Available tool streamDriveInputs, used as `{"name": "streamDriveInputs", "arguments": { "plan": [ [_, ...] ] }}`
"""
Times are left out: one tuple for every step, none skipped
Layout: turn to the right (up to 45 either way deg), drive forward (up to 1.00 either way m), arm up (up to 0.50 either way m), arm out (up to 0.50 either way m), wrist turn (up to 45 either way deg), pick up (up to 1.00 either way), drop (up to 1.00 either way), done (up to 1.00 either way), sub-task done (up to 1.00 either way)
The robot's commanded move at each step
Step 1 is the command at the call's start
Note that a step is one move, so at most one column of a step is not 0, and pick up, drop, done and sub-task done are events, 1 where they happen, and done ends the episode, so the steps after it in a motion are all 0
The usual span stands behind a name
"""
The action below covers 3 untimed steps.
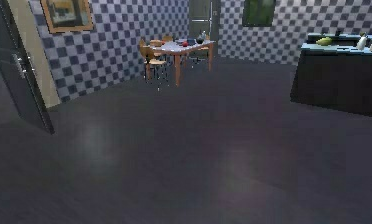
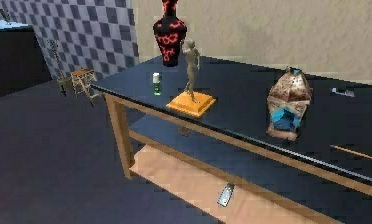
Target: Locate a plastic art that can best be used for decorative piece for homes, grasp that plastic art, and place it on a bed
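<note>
Forward view: dark floor; a checkered wall at the rear. A wooden dining table [image 1: 184, 50] with chairs stands at upper centre. A framed picture [image 1: 66, 14] hangs at upper left. A dark counter [image 1: 334, 80] occupies the right edge.

Arm side view: a dark-topped work table [image 2: 239, 95] spans the frame. The plastic art, a slim figurine [image 2: 191, 72] on an orange base, stands upright at upper centre. Behind it stands a red-and-black vase [image 2: 171, 30], just left of it a small green bottle [image 2: 157, 83], and to the right a patterned lantern-like vessel [image 2: 289, 103]. Jaw state: cannot tell

One red-and-black vase [image 2: 171, 30], one figurine [image 2: 192, 66] on an orange base, one small green bottle [image 2: 157, 84], one dark-topped table [image 2: 237, 118]
</note>
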Motion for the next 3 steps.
{"name": "streamDriveInputs", "arguments": {
  "plan": [
    [0.0,0.00,0.38,0.00,0.0,0.00,0.00,0.00,0.00],
    [0.0,0.00,0.00,0.50,0.0,0.00,0.00,0.00,0.00],
    [0.0,0.00,0.00,0.00,45.0,0.00,0.00,0.00,0.00]
  ]
}}
